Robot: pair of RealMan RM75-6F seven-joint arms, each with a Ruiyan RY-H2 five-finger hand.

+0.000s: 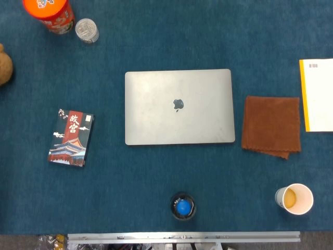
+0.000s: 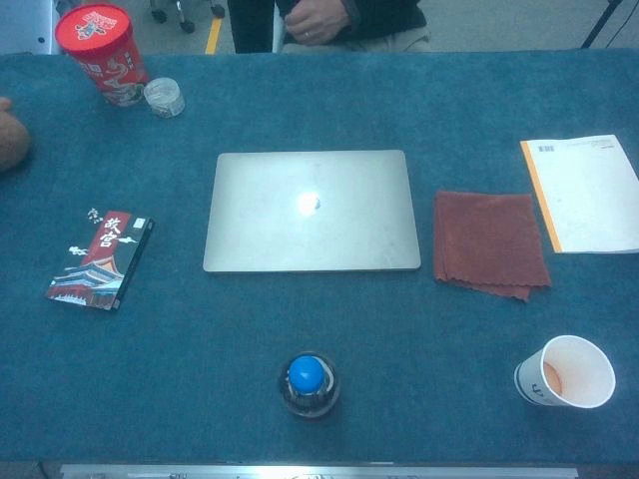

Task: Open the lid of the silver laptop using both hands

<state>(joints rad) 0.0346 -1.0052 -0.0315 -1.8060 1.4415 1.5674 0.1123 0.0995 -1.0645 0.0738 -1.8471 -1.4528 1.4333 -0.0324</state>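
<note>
Blue-capped bottle (image 2: 309,383) stands nearest; behind it, the closed silver laptop (image 2: 313,210); neither hand is visible.

The silver laptop (image 1: 179,107) lies flat on the blue table cloth (image 1: 156,172) with its lid fully closed; the lid is a plain matte grey rectangle with rounded corners, and a small dark apple logo sits at its middle; in the chest view that logo catches the light and glares white on the laptop (image 2: 312,211); its long edges run left to right, roughly square to the table's near edge; it rests around the middle of the cloth, apart from everything else lying there; nothing touches or covers the lid.
</note>
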